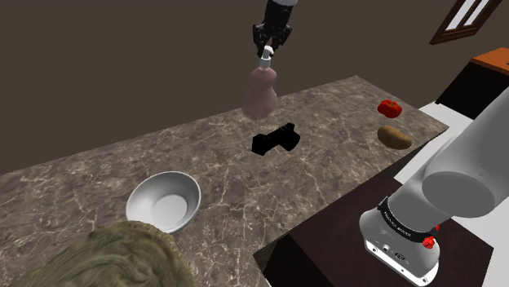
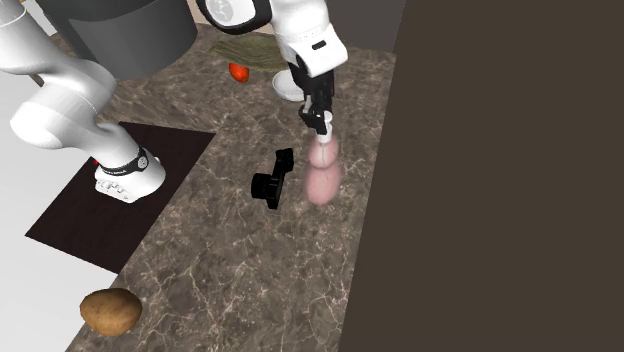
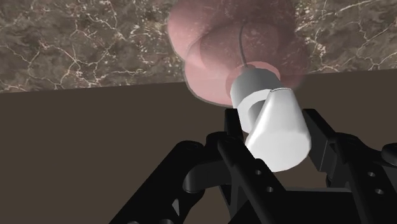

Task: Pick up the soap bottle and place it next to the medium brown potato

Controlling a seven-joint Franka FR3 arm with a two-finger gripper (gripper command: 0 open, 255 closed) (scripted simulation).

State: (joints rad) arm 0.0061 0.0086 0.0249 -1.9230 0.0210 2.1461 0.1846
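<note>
A pink soap bottle [image 1: 261,91] with a white pump hangs in the air above the far side of the brown stone counter [image 1: 98,179], close to the dark wall. My gripper [image 1: 267,50] is shut on the pump from above. The second exterior view has the bottle [image 2: 323,178] dangling below the gripper [image 2: 320,118]. In the wrist view the black fingers [image 3: 331,143] clasp the white pump [image 3: 273,127], with the pink body [image 3: 210,51] beyond them. The brown potato [image 1: 394,136] lies near the counter's end at the shoulder view's right, also seen as the potato [image 2: 110,311].
A red tomato [image 1: 390,107] sits just behind the potato. A small black blocky object [image 1: 274,139] lies on the counter beneath the bottle. A grey bowl [image 1: 163,200] and an olive mound [image 1: 114,257] sit at the shoulder view's lower left. The dark wall [image 1: 122,65] borders the counter.
</note>
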